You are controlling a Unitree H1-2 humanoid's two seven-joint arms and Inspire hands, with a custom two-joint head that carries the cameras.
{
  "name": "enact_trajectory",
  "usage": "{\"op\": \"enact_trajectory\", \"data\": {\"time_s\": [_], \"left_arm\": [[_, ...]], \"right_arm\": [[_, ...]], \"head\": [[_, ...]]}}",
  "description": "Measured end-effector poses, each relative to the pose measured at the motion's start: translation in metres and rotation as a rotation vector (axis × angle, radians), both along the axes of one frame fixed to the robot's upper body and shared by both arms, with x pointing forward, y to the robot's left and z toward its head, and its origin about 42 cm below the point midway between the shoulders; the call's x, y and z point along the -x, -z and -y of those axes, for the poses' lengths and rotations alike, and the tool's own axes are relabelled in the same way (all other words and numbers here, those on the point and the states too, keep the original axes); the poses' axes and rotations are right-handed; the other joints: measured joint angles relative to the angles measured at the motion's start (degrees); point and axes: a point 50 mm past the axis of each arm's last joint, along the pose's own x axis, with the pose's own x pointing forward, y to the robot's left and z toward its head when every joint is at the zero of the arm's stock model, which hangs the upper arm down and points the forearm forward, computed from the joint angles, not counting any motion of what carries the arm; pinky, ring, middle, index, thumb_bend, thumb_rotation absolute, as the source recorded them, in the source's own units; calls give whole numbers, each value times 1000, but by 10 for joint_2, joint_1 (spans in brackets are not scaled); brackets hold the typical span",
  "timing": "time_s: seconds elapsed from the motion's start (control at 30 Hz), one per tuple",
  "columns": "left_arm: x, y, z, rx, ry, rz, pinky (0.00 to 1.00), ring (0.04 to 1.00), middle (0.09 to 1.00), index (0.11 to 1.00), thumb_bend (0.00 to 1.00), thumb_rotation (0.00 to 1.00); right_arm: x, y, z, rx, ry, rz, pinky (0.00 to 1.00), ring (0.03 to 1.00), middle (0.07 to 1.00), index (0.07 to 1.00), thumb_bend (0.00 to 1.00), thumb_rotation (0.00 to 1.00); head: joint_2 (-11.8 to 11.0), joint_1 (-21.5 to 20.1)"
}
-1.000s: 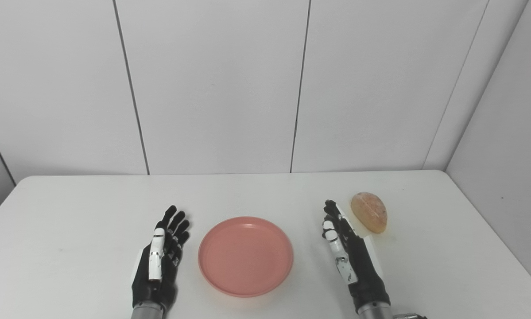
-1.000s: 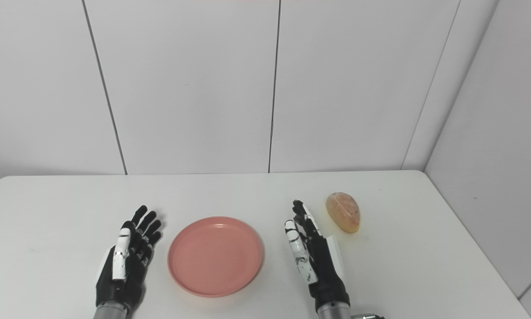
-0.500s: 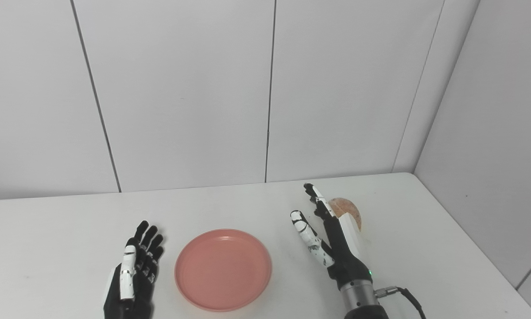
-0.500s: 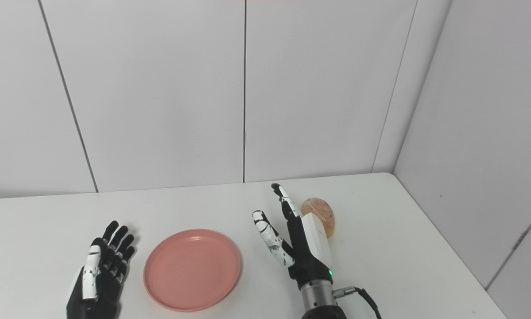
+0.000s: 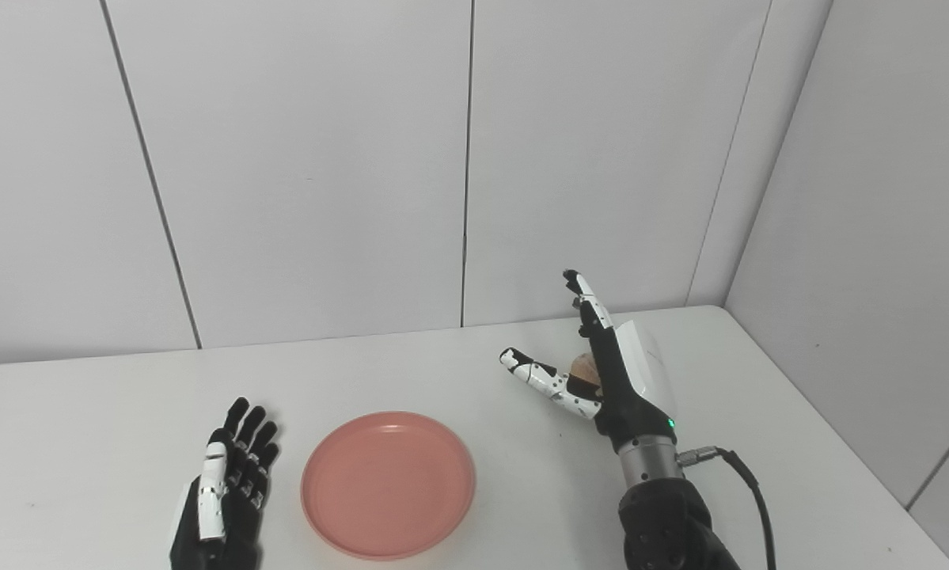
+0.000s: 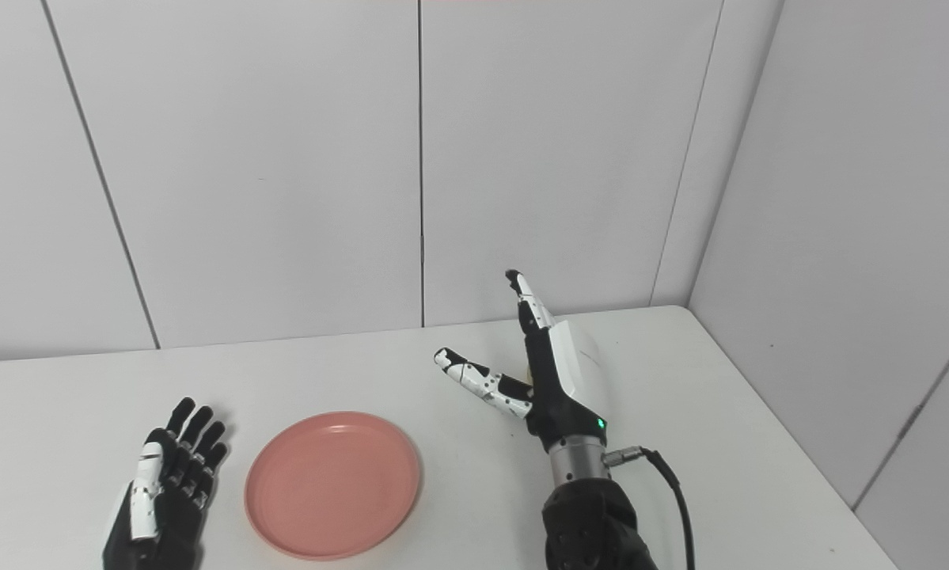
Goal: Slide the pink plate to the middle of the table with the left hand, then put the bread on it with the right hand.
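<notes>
Since a second earlier, the right hand (image 5: 613, 376) had risen off the table (image 5: 411, 364) and reached forward to the bread (image 5: 584, 369), while the whole view had swung rightward with the head. Its fingers stood spread and upright, thumb splayed toward the plate, holding nothing. The bread lay almost wholly hidden behind that palm, only a brown sliver showing between thumb and fingers; its long axis could not be read here. Whether the palm touched it could not be told. The pink plate (image 5: 388, 484) sat on the table between the two hands, empty, well to the left of the bread. The left hand (image 5: 225, 495) rested flat and open just beside the plate's left rim, farther from the bread.
</notes>
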Motion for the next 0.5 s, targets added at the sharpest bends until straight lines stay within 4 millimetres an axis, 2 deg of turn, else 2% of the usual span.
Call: {"op": "enact_trajectory", "data": {"time_s": [0.27,0.5], "left_arm": [[0,-1,-2,12,1,-10,982,948,954,936,265,1000],[1,-2,-5,31,1,-10,973,942,948,934,260,1000]], "right_arm": [[-12,-2,7,67,82,-28,719,846,910,930,791,550],[-19,0,17,144,171,-64,708,843,904,930,802,567]], "head": [[8,-2],[12,-7]]}}
